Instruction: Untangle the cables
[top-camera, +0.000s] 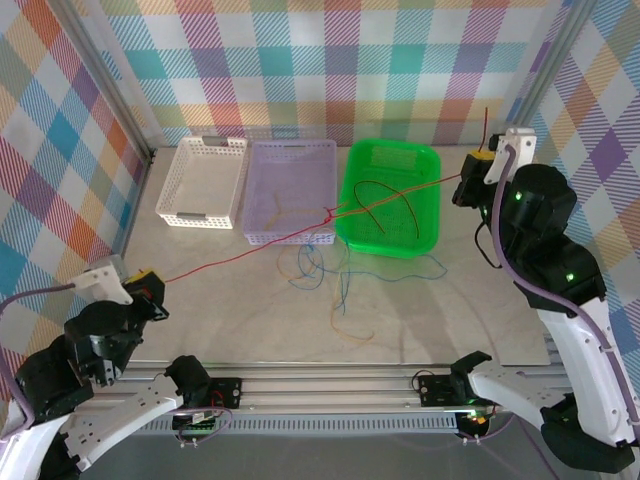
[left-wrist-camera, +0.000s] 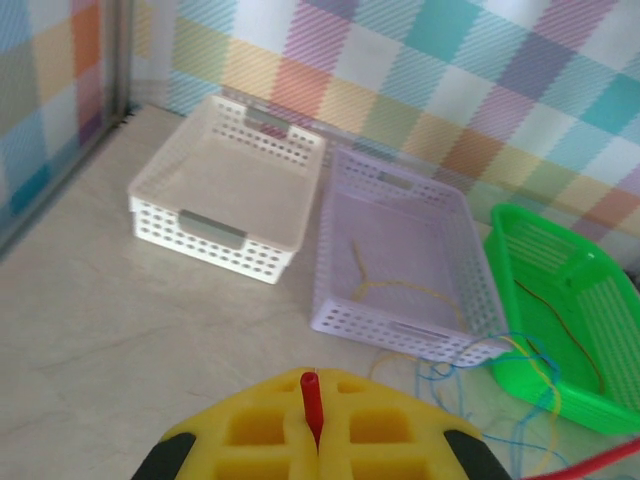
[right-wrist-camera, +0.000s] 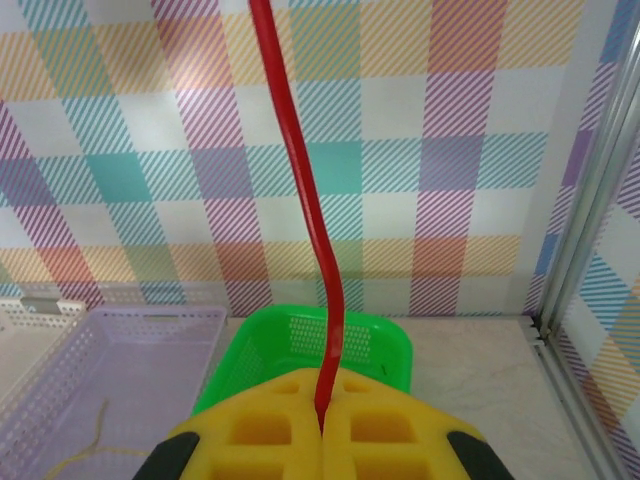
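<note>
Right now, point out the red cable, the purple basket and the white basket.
red cable (right-wrist-camera: 298, 160), right wrist view, its upright middle stretch.
purple basket (left-wrist-camera: 385, 325), left wrist view, its near wall.
white basket (left-wrist-camera: 230, 180), left wrist view, its bare floor.

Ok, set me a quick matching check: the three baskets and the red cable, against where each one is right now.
1 white basket
2 purple basket
3 green basket
4 red cable

A clamped in the left gripper and the right gripper
B leftmost basket
C between the other two baskets
D rightmost basket

Pairs: 1-B, 2-C, 3-D, 4-A
</note>
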